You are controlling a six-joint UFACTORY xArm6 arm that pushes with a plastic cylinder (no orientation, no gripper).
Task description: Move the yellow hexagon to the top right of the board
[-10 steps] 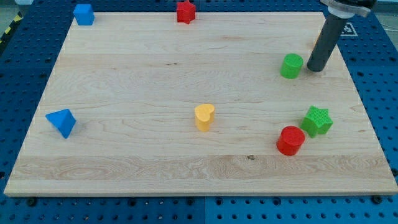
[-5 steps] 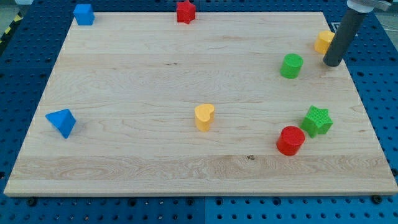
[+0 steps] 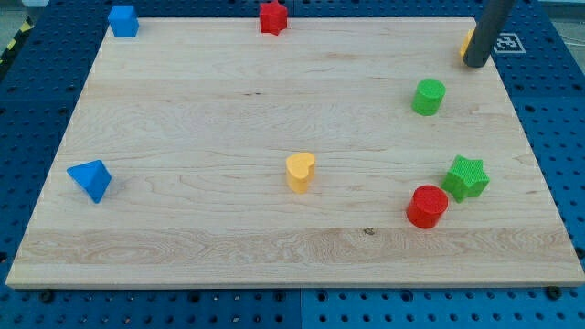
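The yellow hexagon (image 3: 467, 41) shows only as a thin sliver at the board's top right, mostly hidden behind my rod. My tip (image 3: 475, 63) rests on the board right against the hexagon, on its lower right side. The green cylinder (image 3: 428, 96) stands below and to the left of my tip, apart from it.
A yellow heart (image 3: 300, 171) sits near the middle. A red cylinder (image 3: 427, 206) and a green star (image 3: 467, 177) stand at the lower right. A blue triangular block (image 3: 90, 179) is at the left, a blue block (image 3: 122, 20) at top left, a red star (image 3: 272, 16) at top centre.
My tip has moved up from beside the green cylinder toward the top right corner. The yellow hexagon has been pushed upward with it and is now mostly hidden by the rod.
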